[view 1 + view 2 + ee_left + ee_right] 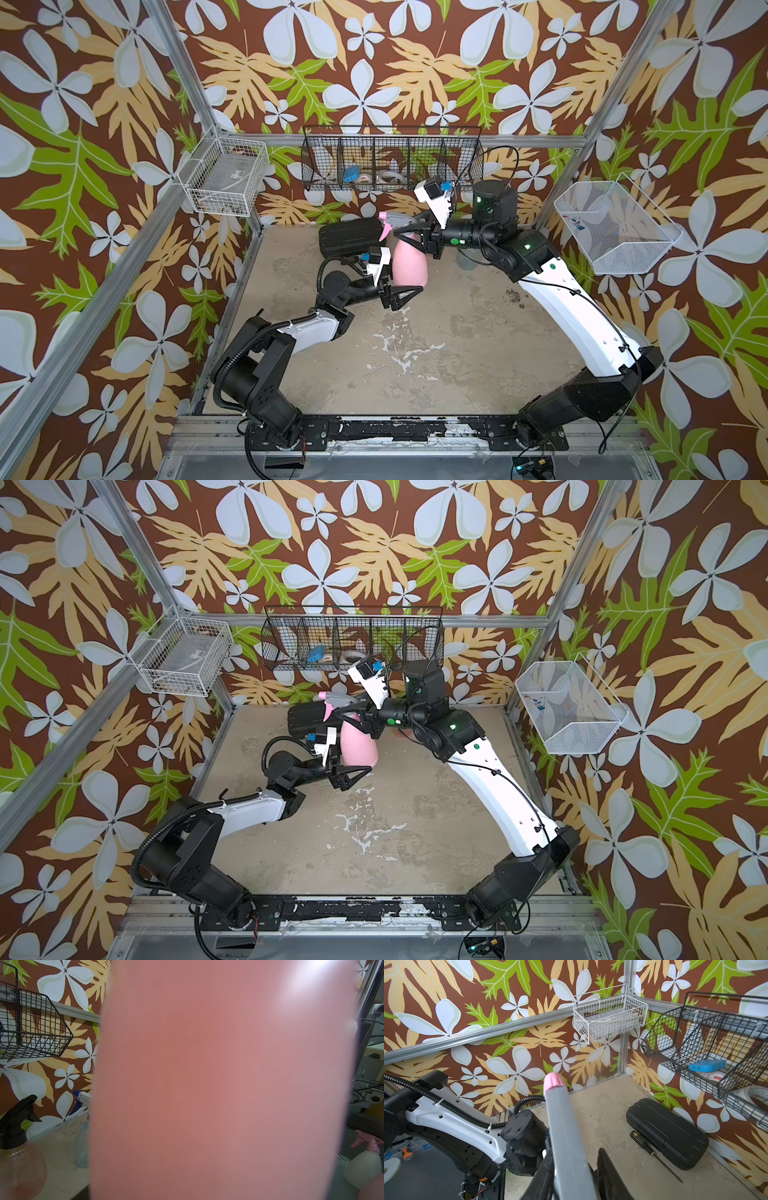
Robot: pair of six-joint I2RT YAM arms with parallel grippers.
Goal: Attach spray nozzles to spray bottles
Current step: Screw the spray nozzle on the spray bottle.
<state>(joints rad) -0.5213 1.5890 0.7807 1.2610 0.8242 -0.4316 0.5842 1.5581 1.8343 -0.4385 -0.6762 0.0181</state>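
1. The pink spray bottle (409,262) is held upright well above the tabletop (436,353), near the back, just beside the black ribbed case (349,241)
2. The left hand (409,293) is partly closed around the fat bottom of this bottle and holds it; the pink side fills the left wrist view
3. The grey-and-pink spray nozzle (392,220) sits on top of the pink bottle's neck; I cannot tell if it is screwed tight
4. The right hand (405,232) comes in from the side and is closed on the nozzle's grey part
5. The orange spray bottle (20,1163) wears the black spray nozzle (18,1118)
6. The clear bluish spray bottle (81,1142) wears the white-and-blue spray nozzle (82,1099)
7. A screwdriver (652,1149) lies on the tabletop beside the case
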